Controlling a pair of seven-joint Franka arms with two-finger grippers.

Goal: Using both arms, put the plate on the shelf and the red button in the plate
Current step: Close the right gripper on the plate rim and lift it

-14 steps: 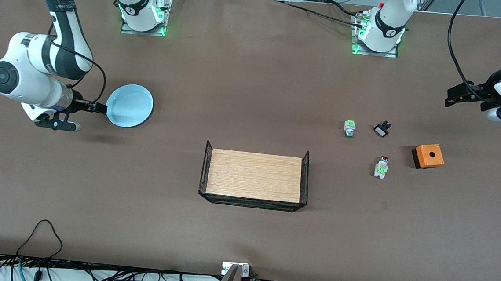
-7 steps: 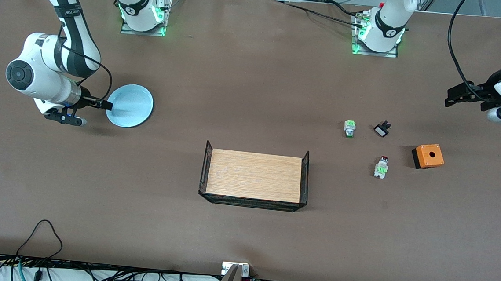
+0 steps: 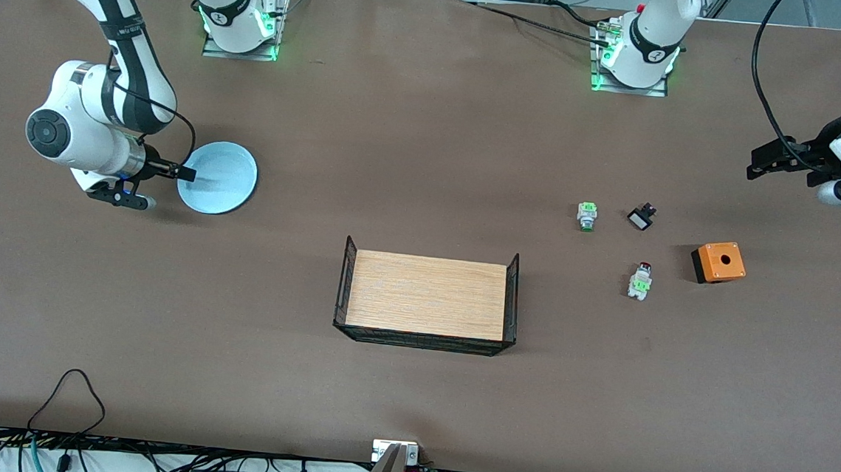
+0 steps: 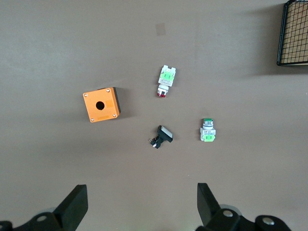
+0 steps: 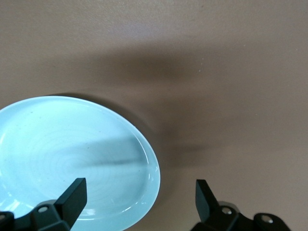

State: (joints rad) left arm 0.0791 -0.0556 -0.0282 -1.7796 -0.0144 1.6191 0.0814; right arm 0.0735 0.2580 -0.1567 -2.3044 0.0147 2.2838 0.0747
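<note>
The pale blue plate lies on the table toward the right arm's end. My right gripper is low at the plate's rim and open. Its jaws straddle the rim, one finger over the plate's inside, the other over bare table. The red button, white with a green block and red cap, lies on its side toward the left arm's end. My left gripper hangs open and empty in the air over that end of the table, waiting.
A wire basket with a wooden floor stands mid-table. Near the red button lie a green-capped unit, a small black part and an orange box with a hole.
My right arm has swung in toward the plate, bringing its open gripper farther over the rim. The plate and my left arm have not moved.
</note>
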